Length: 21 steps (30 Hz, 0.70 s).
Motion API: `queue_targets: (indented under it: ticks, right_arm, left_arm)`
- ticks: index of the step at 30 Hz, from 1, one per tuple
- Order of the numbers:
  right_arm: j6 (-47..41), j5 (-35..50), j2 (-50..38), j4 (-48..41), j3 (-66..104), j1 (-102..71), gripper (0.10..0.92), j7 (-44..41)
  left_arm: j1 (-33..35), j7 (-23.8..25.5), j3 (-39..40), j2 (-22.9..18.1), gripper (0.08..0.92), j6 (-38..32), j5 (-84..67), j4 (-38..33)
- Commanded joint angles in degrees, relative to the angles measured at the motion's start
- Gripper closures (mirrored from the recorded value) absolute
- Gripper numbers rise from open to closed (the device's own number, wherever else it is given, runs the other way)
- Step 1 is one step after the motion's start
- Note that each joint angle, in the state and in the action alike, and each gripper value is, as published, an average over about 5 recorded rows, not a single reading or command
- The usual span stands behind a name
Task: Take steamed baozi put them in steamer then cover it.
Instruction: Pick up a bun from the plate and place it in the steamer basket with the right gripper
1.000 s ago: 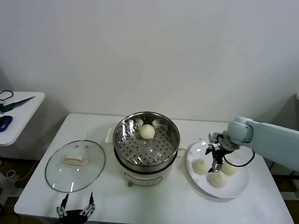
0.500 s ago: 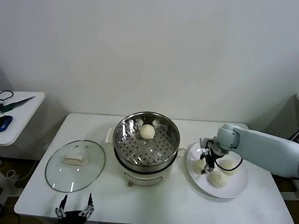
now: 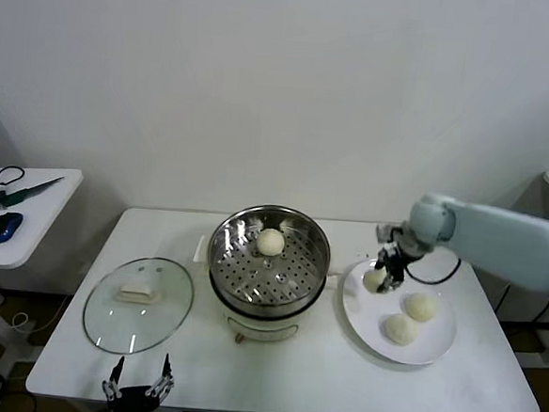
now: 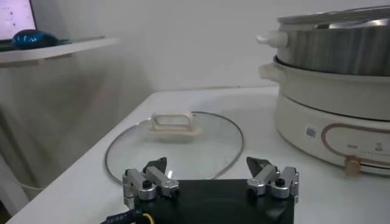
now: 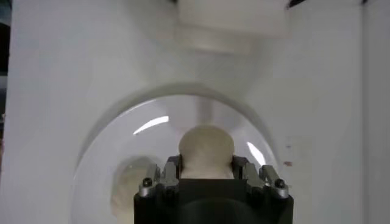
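Change since earlier: right end effector (image 3: 380, 276) went from down among three baozi on the plate to lifted up with one of them, so only two are left lying there now.
Worktop (image 3: 319, 379): white, everything below sits on it; using the steamer as my reference point.
Steamer (image 3: 269, 258): shiny perforated basket on the cream pot base, roughly mid-worktop, uncovered.
Cover (image 3: 138, 303): glass lid with the cream handle, lying flat just to the robot's left of the steamer, not touching it.
Plate (image 3: 434, 347): white, just to the robot's right of the steamer.
Right arm (image 3: 498, 242): reaches in from the right, its end effector hangs over the plate edge nearest the steamer.
Right end effector state: clamped on a held baozi (image 5: 205, 150), which sits between the fingers in the wrist view and is clear of the plate.
Left end effector (image 4: 211, 180): parked at the front worktop edge, on the cover's side of the steamer, fingers spread apart, nothing in them.
Baozi in steamer (image 3: 270, 242): one, toward the back of the basket.
Plate baozi (image 3: 420, 307): two, lying near each other on the plate, on the side away from the steamer.
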Motion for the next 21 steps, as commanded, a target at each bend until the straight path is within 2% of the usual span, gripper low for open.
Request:
queue_targets:
  ticks: [1,8,15,21]
  right_arm:
    - [-0.01,15.48,4.89,6.4,-6.85,25.43,0.474,-4.18]
    - [-6.34,21.82,15.83,12.58,1.74,18.63,0.474,3.67]
    - [-9.61,21.89,28.29,8.05,4.53,8.42,0.474,8.99]
    - [-11.09,19.3,32.99,4.24,4.02,1.17,0.474,11.49]
  left_arm:
    - [-0.17,0.06,0.36,0.2,0.177,0.25,0.13,-0.13]
    - [0.02,0.32,0.42,0.31,0.177,0.91,0.14,-1.74]
    - [0.13,0.3,-0.01,0.27,0.177,0.98,0.04,-2.38]
    - [0.35,0.21,-0.09,0.21,0.177,0.8,-0.02,-2.27]
